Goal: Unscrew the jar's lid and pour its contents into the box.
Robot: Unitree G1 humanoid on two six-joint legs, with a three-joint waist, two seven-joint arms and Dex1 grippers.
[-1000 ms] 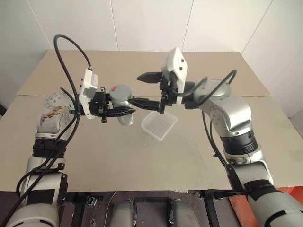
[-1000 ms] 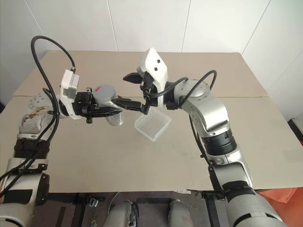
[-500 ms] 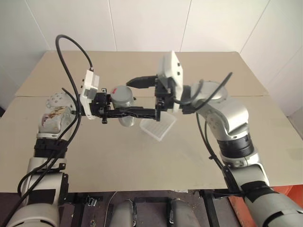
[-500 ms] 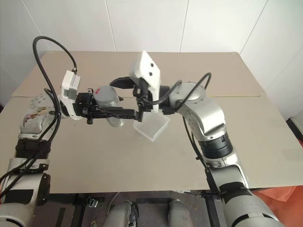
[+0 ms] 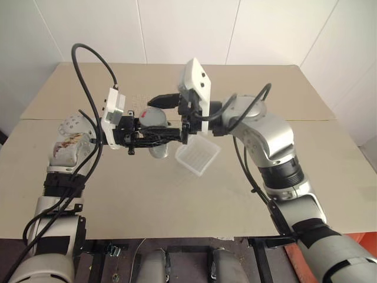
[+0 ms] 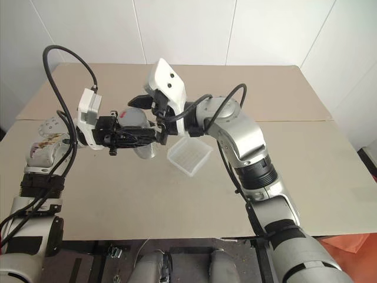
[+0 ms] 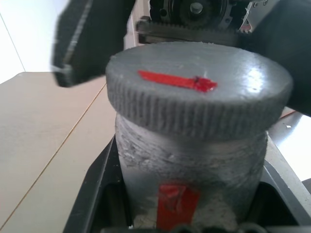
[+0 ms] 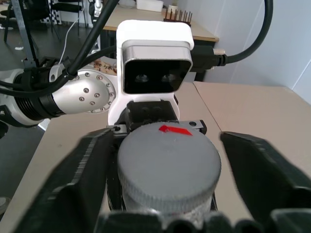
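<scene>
My left gripper is shut on the jar, a small silvery cylinder held above the table. The grey lid with a red mark sits screwed on the jar's top. My right gripper reaches in from the right, its jaws on either side of the lid. In the right wrist view both fingers stand a little off the lid's rim. The contents are hidden inside the jar. The clear box rests on the table just right of and below the jar.
The beige table stretches behind and to both sides. A seam runs across it at mid-depth. Black cables loop up from the left wrist.
My right gripper has moved left from beside the jar until its fingers stand around the lid. The left gripper and the jar have kept still.
</scene>
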